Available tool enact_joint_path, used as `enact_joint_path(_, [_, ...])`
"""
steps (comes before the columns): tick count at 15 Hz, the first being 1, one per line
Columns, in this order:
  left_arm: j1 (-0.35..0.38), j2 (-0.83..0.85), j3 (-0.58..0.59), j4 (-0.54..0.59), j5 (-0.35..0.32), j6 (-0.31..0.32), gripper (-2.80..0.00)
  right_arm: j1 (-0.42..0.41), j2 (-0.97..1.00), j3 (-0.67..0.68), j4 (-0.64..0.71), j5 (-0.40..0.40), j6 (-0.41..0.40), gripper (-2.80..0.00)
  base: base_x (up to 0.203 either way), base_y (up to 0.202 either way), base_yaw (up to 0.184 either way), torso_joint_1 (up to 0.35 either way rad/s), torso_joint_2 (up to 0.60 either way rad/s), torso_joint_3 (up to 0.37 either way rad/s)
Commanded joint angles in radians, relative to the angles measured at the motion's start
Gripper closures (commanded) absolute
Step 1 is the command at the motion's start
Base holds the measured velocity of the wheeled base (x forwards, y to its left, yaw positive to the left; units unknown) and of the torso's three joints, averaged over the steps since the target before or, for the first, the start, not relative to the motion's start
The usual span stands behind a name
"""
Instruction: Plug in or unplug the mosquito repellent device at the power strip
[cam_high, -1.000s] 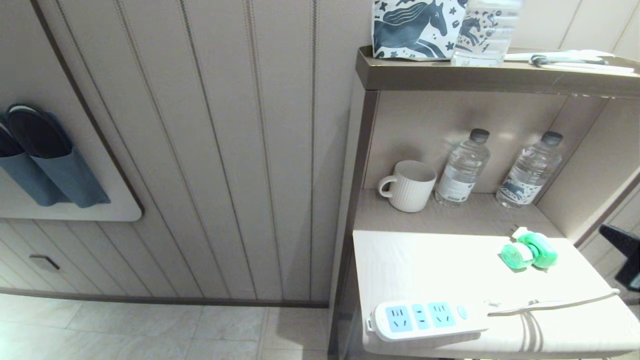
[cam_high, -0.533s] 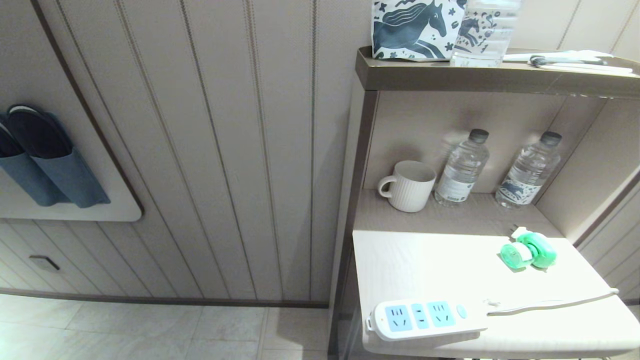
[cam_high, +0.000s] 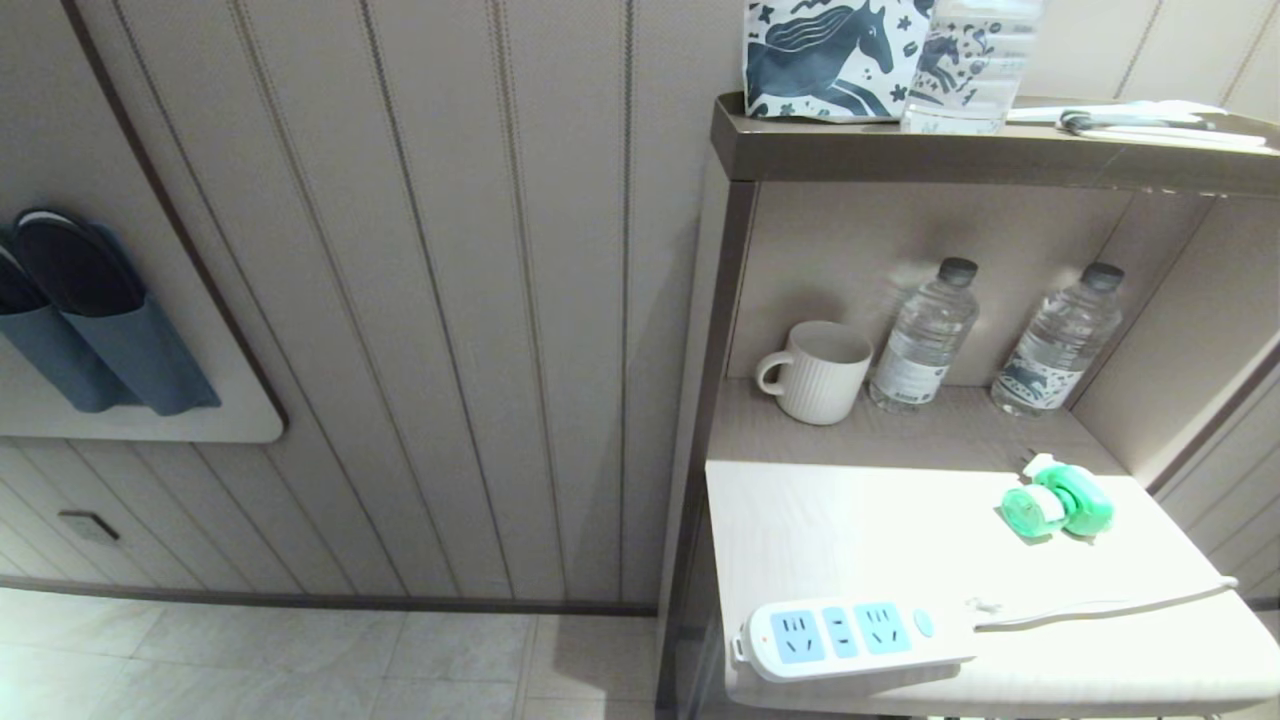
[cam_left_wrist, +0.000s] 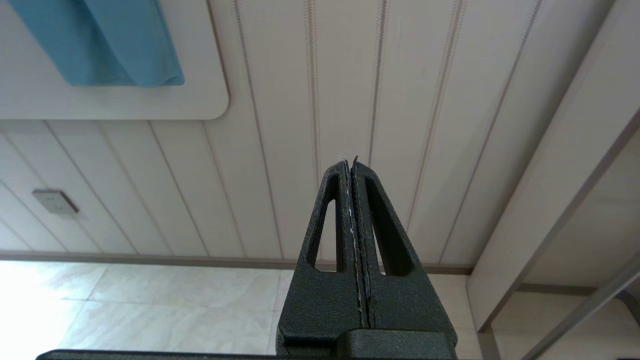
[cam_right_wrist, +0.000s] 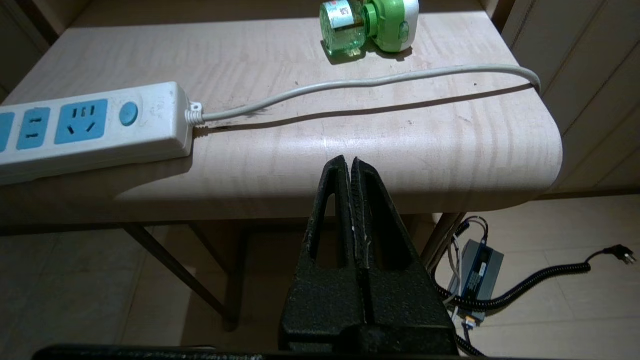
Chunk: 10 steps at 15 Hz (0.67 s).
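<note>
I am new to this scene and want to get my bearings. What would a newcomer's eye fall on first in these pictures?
The bright green repellent device stands out first: it lies on its side, unplugged, toward the back right of the pale table. Next is the white power strip with blue sockets at the table's front edge, all sockets free. The right gripper is shut, low in front of the table; the left gripper, also shut, faces the wall.

A white ribbed mug stands in the shelf niche, and two clear water bottles with dark caps stand to its right, well apart from each other. On the top shelf sits a horse-printed box touching another clear bottle. Dark slippers in blue pockets hang on the panelled wall.
</note>
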Motion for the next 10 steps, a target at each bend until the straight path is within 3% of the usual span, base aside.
enact_joint_path(1, [0.000, 0.001, 0.000, -0.001, 0.000, 0.001, 0.00, -0.006, -0.083, 0.001, 0.005, 0.007, -0.001, 0.00, 0.000, 0.000, 0.000, 0.000, 0.00, 0.000])
enact_joint_path(3, [0.000, 0.001, 0.000, 0.000, 0.000, 0.001, 0.00, -0.001, -0.143, 0.001, 0.050, 0.042, -0.025, 0.00, 0.000, 0.000, 0.000, 0.000, 0.00, 0.000])
enact_joint_path(5, [0.000, 0.001, 0.000, -0.001, 0.000, 0.001, 0.00, 0.006, -0.174, 0.001, 0.164, 0.064, -0.118, 0.00, 0.000, 0.000, 0.000, 0.000, 0.00, 0.000])
enact_joint_path(7, [0.000, 0.001, 0.000, -0.001, 0.000, 0.001, 0.00, 0.006, -0.174, 0.001, 0.140, 0.069, -0.071, 0.00, 0.000, 0.000, 0.000, 0.000, 0.00, 0.000])
enact_joint_path(10, [0.000, 0.001, 0.000, -0.001, 0.000, 0.001, 0.00, 0.006, -0.174, 0.001, 0.140, 0.067, -0.066, 0.00, 0.000, 0.000, 0.000, 0.000, 0.00, 0.000])
